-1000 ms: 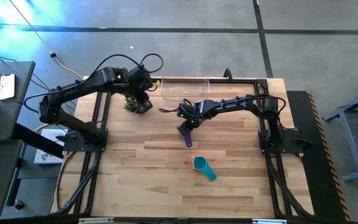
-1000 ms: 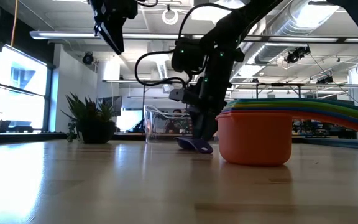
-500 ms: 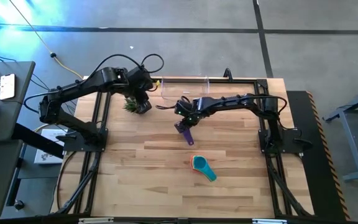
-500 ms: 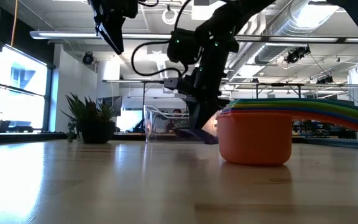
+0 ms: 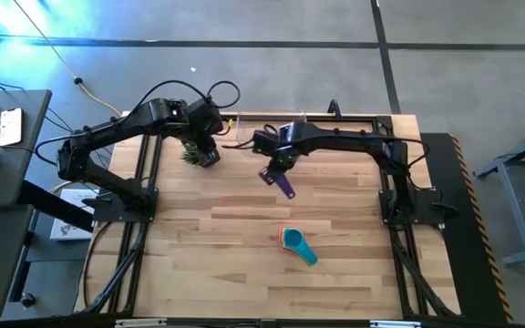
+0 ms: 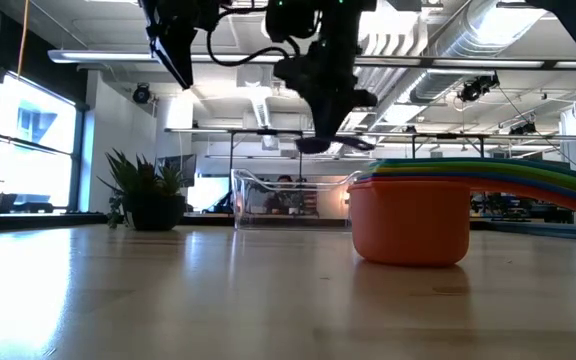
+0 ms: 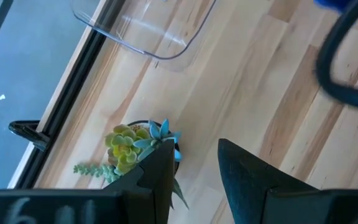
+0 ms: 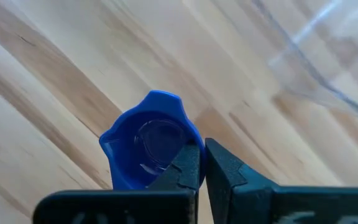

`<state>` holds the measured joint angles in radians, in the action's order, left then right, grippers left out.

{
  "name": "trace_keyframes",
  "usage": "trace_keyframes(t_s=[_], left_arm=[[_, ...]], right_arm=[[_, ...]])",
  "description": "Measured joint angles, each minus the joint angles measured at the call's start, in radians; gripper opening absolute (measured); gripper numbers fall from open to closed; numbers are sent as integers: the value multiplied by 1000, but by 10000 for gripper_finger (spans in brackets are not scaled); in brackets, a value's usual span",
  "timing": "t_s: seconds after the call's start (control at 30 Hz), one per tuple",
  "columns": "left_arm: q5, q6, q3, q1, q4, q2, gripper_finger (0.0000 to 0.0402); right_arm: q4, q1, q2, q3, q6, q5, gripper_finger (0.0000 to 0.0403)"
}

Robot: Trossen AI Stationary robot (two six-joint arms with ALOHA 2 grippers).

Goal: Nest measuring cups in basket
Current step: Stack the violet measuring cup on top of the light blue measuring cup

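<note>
Right gripper [image 5: 274,167] had its fingers clamped on a small measuring cup [image 8: 151,148], held clear above the table [image 5: 226,264], near the clear basket [image 5: 264,125] at the far edge. The wrist view showed the cup as blue, bowl facing the camera, pinched at the rim or handle between the closed fingertips [image 8: 188,167]; from above it read more purple [image 5: 283,185], so the colour is uncertain. In the low view the cup hung under the gripper [image 6: 330,140], above the level of the basket's walls [image 6: 268,195].

Left gripper [image 5: 206,152] hovered over the small succulent plant [image 5: 190,154], just beside the basket's left end. Its fingers [image 7: 157,177] stood apart, nothing between them; plant [image 7: 135,146] visible just past them.

Stack of nested cups sat on the table toward the near side, well apart from the basket: teal on top from overhead [image 5: 296,243], orange at the bottom in the low view [image 6: 410,222], with handles in red, yellow, green and teal fanned out above it. Basket looked empty of cups from the left wrist view [image 7: 143,28].
</note>
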<state>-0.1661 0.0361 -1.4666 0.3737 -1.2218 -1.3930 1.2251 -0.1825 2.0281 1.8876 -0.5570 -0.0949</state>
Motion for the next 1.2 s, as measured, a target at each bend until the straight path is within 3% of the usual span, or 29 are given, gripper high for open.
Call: trace_keyframes(t_s=[0.23, 0.43, 0.8, 0.97, 1.2], left_arm=[[0, 58, 0, 0, -7, 0, 113], [0, 103, 0, 0, -8, 0, 113], [4, 217, 0, 0, -7, 0, 113], [42, 297, 0, -3, -7, 0, 113], [78, 408, 0, -27, -7, 0, 113]], right_arm=[[190, 2, -36, 35, 21, -70, 1], [196, 27, -181, -148, -33, -88, 0], [-99, 123, -499, -579, -200, 124, 0], [-225, 205, -526, -672, -253, 184, 0], [-407, 299, -499, -706, -277, 187, 0]])
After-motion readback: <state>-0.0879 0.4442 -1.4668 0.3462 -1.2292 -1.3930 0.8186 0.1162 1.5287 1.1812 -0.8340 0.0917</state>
